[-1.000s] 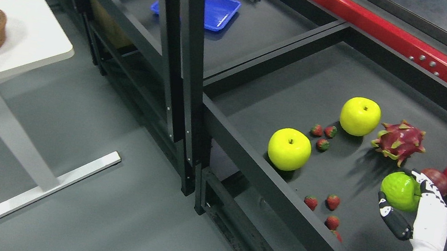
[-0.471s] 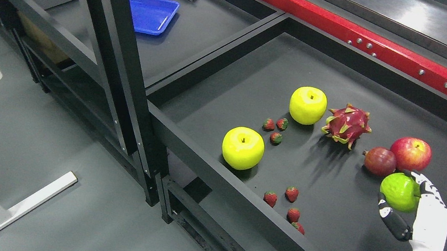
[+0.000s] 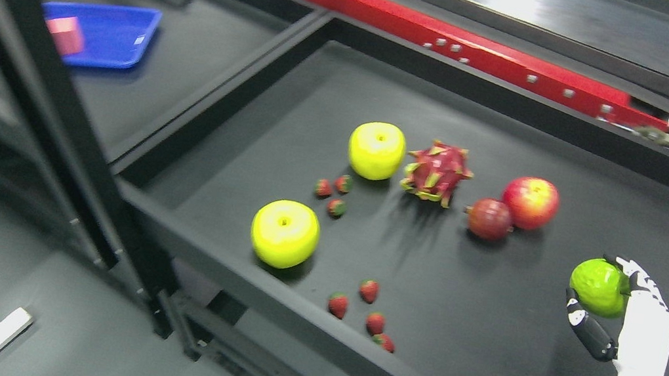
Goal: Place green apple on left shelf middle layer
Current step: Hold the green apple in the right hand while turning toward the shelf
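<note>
My right hand [image 3: 612, 302] rises from the lower right and is shut on a green apple [image 3: 599, 286], held above the dark shelf surface [image 3: 487, 317]. White fingers wrap the apple's right side and the dark thumb sits below it. The left-hand shelf section [image 3: 195, 54] lies at the upper left, beyond a black upright post [image 3: 44, 91]. My left arm does not show.
On the shelf lie two yellow-green apples [image 3: 285, 234] [image 3: 376, 150], a dragon fruit [image 3: 436, 171], a red apple [image 3: 530, 202], a dark red fruit [image 3: 489, 218] and several strawberries [image 3: 368, 290]. A blue tray [image 3: 108, 35] holding a pink block sits on the left section. A red beam [image 3: 399, 18] runs behind.
The whole picture has shifted left, so the camera has turned right; the white table top is out of view. My right hand keeps the green apple at the same spot in the picture.
</note>
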You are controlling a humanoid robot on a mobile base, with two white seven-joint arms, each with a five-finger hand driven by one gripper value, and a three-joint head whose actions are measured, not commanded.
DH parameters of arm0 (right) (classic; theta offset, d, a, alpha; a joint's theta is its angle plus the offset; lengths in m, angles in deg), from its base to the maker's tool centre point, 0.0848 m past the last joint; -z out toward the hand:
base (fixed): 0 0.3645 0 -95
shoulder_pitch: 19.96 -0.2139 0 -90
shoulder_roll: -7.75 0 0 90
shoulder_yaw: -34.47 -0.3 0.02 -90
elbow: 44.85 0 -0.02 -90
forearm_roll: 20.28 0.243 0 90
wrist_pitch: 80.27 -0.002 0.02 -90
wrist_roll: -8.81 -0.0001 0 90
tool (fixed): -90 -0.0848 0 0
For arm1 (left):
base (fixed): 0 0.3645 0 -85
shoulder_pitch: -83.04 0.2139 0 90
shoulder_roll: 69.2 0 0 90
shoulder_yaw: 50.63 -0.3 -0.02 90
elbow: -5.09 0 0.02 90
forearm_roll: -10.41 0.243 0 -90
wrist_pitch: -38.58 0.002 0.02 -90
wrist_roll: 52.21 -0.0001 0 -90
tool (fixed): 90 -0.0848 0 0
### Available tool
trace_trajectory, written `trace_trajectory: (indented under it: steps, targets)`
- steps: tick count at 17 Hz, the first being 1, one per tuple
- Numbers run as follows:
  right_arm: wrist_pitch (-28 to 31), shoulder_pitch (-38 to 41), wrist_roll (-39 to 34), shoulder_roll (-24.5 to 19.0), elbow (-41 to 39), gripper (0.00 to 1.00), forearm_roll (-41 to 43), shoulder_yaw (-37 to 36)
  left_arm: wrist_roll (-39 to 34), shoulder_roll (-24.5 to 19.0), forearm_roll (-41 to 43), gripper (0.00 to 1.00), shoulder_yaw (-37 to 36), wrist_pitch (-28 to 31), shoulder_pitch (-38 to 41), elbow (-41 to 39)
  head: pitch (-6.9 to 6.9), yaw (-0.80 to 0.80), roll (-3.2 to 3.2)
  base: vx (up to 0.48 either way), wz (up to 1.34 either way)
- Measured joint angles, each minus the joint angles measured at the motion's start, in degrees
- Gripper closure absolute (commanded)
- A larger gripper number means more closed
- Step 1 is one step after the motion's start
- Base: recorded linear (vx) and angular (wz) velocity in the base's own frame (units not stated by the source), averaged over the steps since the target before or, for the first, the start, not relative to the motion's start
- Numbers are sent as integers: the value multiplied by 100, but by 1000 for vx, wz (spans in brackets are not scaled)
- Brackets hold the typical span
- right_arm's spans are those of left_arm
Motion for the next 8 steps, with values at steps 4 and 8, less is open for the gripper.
trace_trajectory:
  steps: [4,8]
  targets:
    - [0,2,7,0,2,100,-1,4,0,0,0,0,0,-1,-1,0,0,0,0,114,-621]
    - [0,1,7,0,3,100,-4,7,0,0,0,0,-1,-1,-1,0,-2,0,0,82,-434]
